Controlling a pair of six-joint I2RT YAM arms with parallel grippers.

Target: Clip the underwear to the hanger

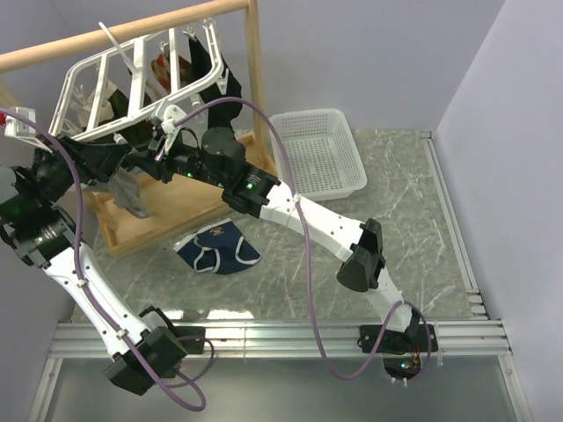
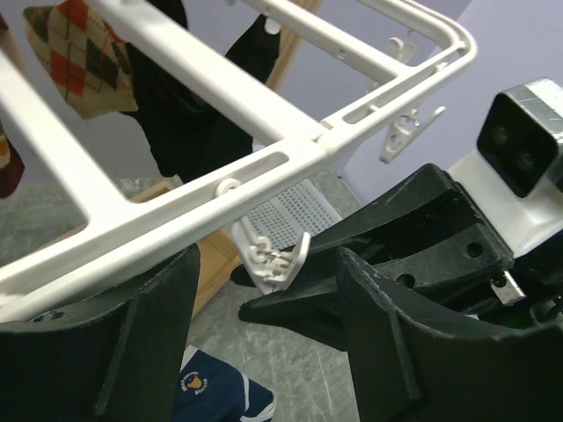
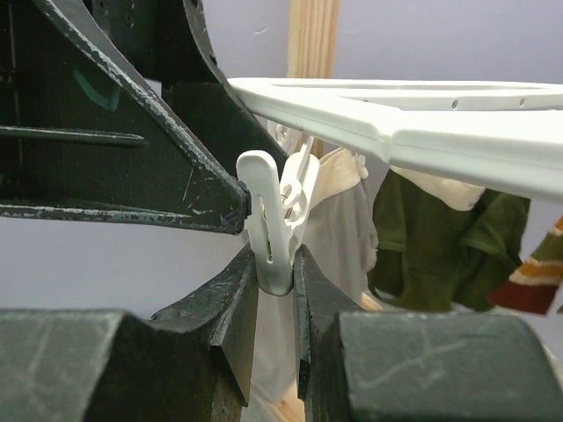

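The underwear, navy with white trim, lies flat on the table below the hanger; the left wrist view shows it on the table beneath my fingers. The white grid hanger hangs tilted from the wooden rail. My right gripper is shut on one small white clip dangling from the hanger's edge bar; the top view shows it under the rack's near corner. My left gripper is open and holds nothing. It sits just short of that same clip and faces the right gripper's fingers.
A wooden rail on a wooden post carries the hanger. Black, green, beige and patterned garments hang from it. A grey cloth hangs over the wooden base. A white mesh basket stands at the back right.
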